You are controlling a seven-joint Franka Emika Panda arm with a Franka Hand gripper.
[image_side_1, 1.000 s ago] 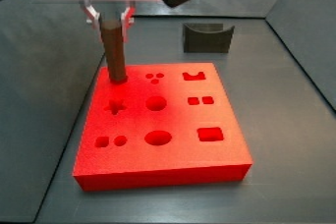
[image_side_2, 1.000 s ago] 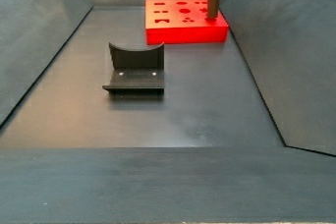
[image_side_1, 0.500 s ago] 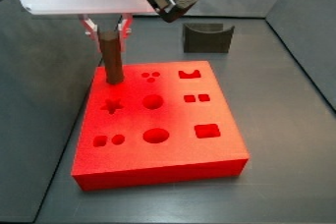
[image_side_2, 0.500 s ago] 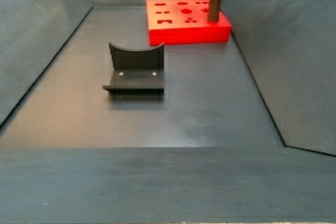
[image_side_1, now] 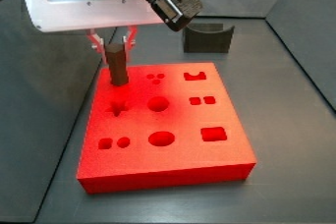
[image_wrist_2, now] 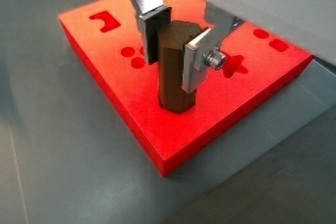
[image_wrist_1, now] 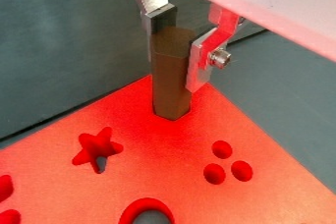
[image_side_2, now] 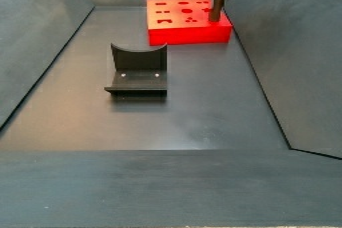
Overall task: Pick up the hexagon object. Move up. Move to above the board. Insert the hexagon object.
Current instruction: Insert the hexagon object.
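The hexagon object (image_side_1: 116, 69) is a slim brown peg standing upright with its lower end in a hole at a corner of the red board (image_side_1: 178, 144). My gripper (image_side_1: 116, 43) is directly above that corner, with its fingers on either side of the peg's upper part, shut on it. Both wrist views show the peg (image_wrist_1: 171, 76) (image_wrist_2: 174, 76) between the silver fingers of the gripper (image_wrist_1: 178, 56) (image_wrist_2: 175, 69), its foot sunk in the board (image_wrist_1: 282, 130) (image_wrist_2: 125, 95). A side view shows peg (image_side_2: 214, 10) and board (image_side_2: 174, 35) far off.
The dark grey U-notched fixture (image_side_1: 207, 37) stands on the floor behind the board; it also shows mid-floor in a side view (image_side_2: 136, 70). Dark sloping walls enclose the floor (image_side_2: 174, 122). The board's star hole (image_side_1: 116, 103) and round hole (image_side_1: 155, 100) lie beside the peg.
My gripper has come down with the peg. Less of the peg shows above the board than one second ago. The board has shifted slightly; the fixture has not moved.
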